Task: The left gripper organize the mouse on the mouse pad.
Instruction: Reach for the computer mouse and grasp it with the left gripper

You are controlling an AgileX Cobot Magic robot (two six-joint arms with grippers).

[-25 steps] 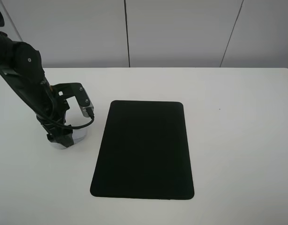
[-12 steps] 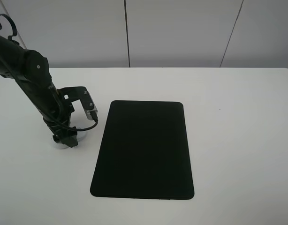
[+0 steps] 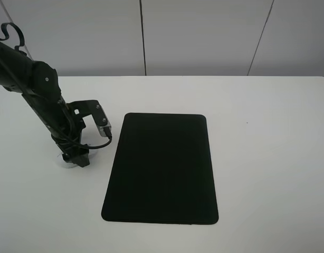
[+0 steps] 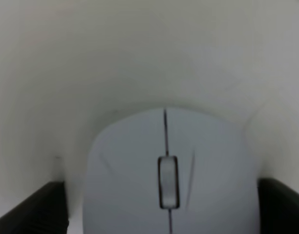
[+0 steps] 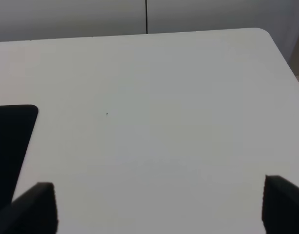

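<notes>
My left gripper (image 3: 73, 158) is spread wide and lowered over the white mouse (image 4: 166, 175). One dark finger (image 4: 30, 209) stands on each side, so that closing would pinch its flanks, and I judge it is not gripped yet. The mouse lies on the white table (image 3: 267, 158), near the left edge of the black mouse pad (image 3: 162, 168) but off it.

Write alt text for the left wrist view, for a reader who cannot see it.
A white mouse with a grey scroll wheel fills this blurred close-up, lying on the white table. The left gripper straddles it with jaws open, its black fingertips showing on either side of the mouse.
</notes>
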